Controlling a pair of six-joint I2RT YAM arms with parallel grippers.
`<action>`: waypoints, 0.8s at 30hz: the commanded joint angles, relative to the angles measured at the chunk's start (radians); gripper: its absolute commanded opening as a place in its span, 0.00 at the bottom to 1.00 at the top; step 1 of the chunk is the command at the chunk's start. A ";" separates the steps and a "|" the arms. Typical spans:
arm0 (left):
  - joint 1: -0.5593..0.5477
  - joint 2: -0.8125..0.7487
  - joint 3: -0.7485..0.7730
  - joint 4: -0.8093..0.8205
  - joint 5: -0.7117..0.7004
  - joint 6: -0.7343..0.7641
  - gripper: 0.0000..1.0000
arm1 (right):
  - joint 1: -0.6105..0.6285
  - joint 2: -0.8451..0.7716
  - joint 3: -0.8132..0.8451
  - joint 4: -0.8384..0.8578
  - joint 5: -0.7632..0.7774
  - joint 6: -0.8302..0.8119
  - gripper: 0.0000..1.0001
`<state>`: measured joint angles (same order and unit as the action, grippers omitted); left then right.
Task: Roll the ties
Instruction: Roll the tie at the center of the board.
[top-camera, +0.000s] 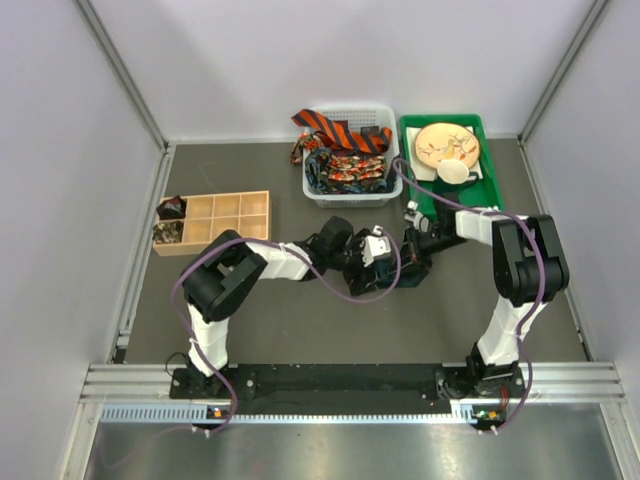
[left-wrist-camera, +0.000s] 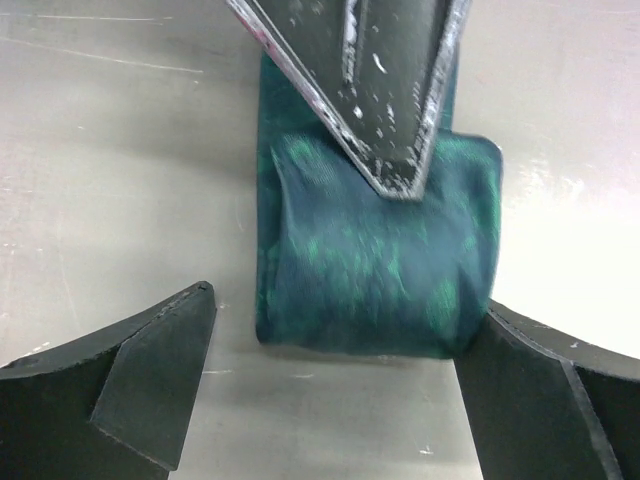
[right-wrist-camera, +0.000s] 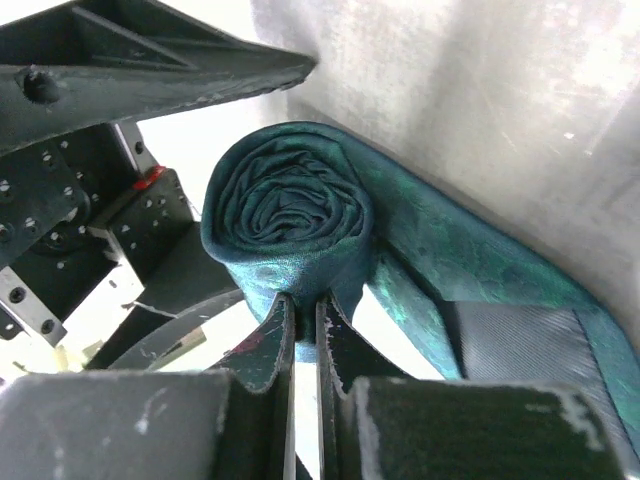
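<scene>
A dark teal tie is rolled into a tight coil, shown in the left wrist view (left-wrist-camera: 380, 260) and end-on in the right wrist view (right-wrist-camera: 290, 205). Its loose tail (right-wrist-camera: 520, 290) runs off along the table. My right gripper (right-wrist-camera: 305, 300) is shut, pinching the outer layer of the coil; its fingers (left-wrist-camera: 395, 90) come down onto the roll from above. My left gripper (left-wrist-camera: 347, 300) is open, its jaws either side of the roll, the right one touching it. Both grippers meet at the table's middle (top-camera: 385, 262).
A white basket (top-camera: 350, 195) at the back holds an orange-and-black striped tie (top-camera: 335, 128) and red patterned ties (top-camera: 345, 170). A green tray (top-camera: 490, 180) carries a wooden plate (top-camera: 447, 145). A wooden compartment box (top-camera: 225, 220) stands at the left.
</scene>
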<state>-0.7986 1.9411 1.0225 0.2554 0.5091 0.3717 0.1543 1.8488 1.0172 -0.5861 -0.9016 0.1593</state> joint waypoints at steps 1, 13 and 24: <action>-0.001 -0.027 -0.032 0.056 0.100 -0.030 0.99 | 0.005 -0.003 0.004 0.037 0.273 -0.060 0.00; -0.004 0.070 0.033 0.216 0.166 -0.013 0.92 | 0.004 0.003 0.020 0.026 0.411 -0.035 0.00; -0.020 0.140 0.120 0.203 0.203 -0.016 0.71 | 0.004 0.032 0.035 0.022 0.431 -0.027 0.00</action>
<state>-0.8078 2.0609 1.0996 0.4042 0.6842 0.3645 0.1539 1.8271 1.0435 -0.6445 -0.6918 0.1684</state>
